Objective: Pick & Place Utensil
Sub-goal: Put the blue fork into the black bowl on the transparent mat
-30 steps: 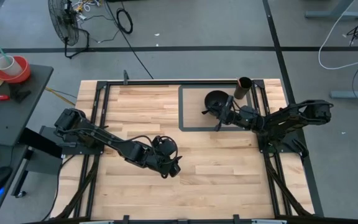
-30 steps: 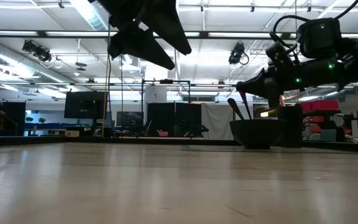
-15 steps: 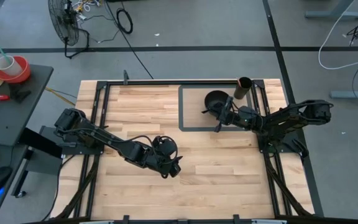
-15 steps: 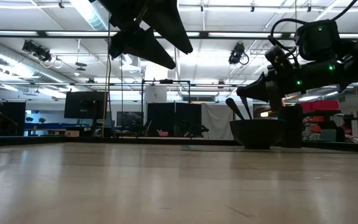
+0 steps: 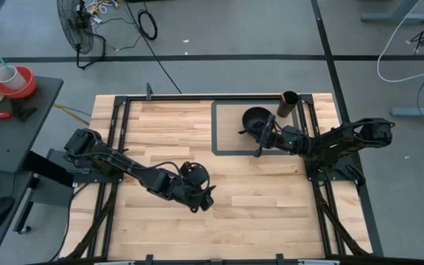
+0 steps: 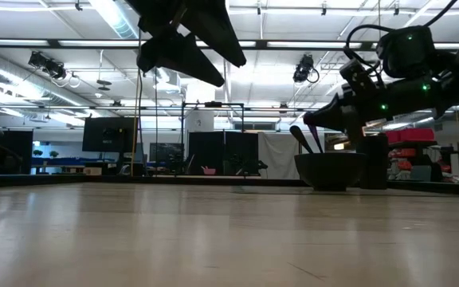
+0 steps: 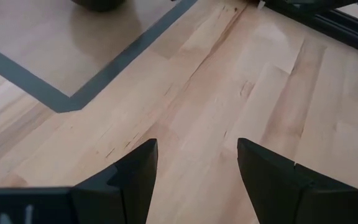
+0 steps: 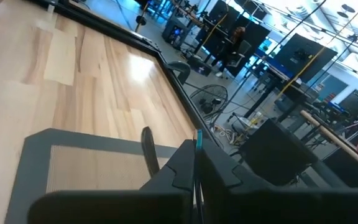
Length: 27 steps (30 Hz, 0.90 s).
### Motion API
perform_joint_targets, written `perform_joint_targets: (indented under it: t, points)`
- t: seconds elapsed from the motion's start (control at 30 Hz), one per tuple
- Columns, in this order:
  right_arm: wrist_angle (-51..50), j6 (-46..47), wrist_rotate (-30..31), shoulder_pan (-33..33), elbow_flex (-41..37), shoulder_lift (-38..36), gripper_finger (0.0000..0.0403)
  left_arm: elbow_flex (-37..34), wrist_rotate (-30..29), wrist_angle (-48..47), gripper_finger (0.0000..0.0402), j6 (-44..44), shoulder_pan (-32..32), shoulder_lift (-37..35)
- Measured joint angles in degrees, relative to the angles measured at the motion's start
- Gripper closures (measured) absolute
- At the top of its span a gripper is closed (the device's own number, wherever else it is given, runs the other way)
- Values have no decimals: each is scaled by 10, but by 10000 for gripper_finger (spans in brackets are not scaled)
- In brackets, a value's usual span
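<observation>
Beside the bowl: right gripper holding utensil.
Right jaws clamped on the utensil; left gripper jaws apart (above bare tabletop).

The pale butcher-block wooden tabletop carries a dark grey taped rectangle outline toward its far right. Inside that outline sits a black round bowl, and just beside it a dark brown upright cylindrical cup stands.
</observation>
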Motion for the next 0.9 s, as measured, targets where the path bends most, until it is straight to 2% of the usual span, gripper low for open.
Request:
perform_joint_targets:
  t: [0.23, 0.6, 0.9]
  points:
    - [-25, -34, -12, 0, 0, 0, 386, 0, -8, 0, 177, 0, 0, 0]
    - [-28, -25, -23, 0, 0, 0, 384, 0, -8, 4, 177, 0, 0, 0]
    - [-31, -23, -23, 0, 0, 0, 367, 0, -8, 5, 177, 0, 0, 0]
